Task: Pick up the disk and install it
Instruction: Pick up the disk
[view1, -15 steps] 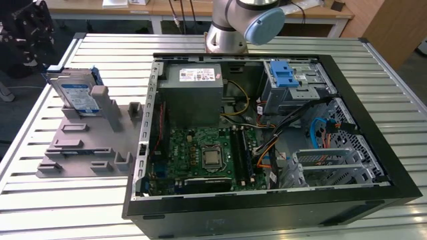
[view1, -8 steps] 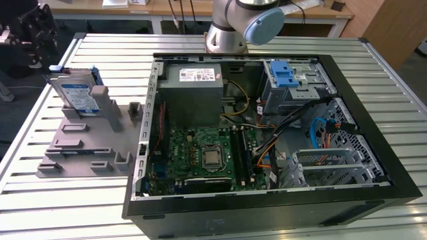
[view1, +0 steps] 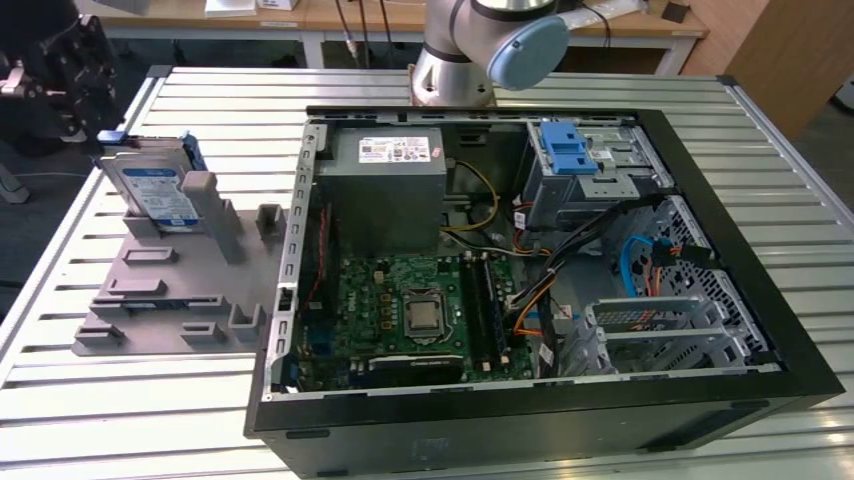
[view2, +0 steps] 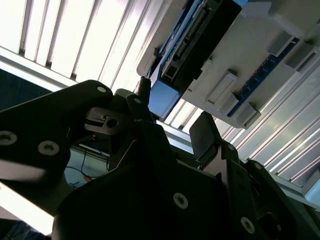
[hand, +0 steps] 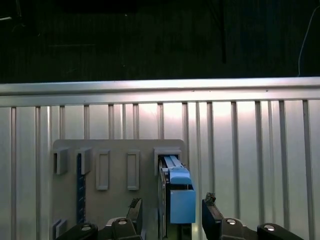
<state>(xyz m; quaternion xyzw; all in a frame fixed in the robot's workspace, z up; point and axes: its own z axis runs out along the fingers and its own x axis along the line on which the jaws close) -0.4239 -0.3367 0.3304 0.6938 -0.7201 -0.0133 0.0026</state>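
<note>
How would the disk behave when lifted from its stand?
The disk is likely stiff and heavy for its size: it looks metal. Standing on edge in the grey stand, it may tip if pushed. Its blue plastic bracket may be slippery.

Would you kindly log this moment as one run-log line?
phase: pre-grasp | end effector: open, straddling disk | disk: upright in grey holder | computer case: open, disk not installed
</note>
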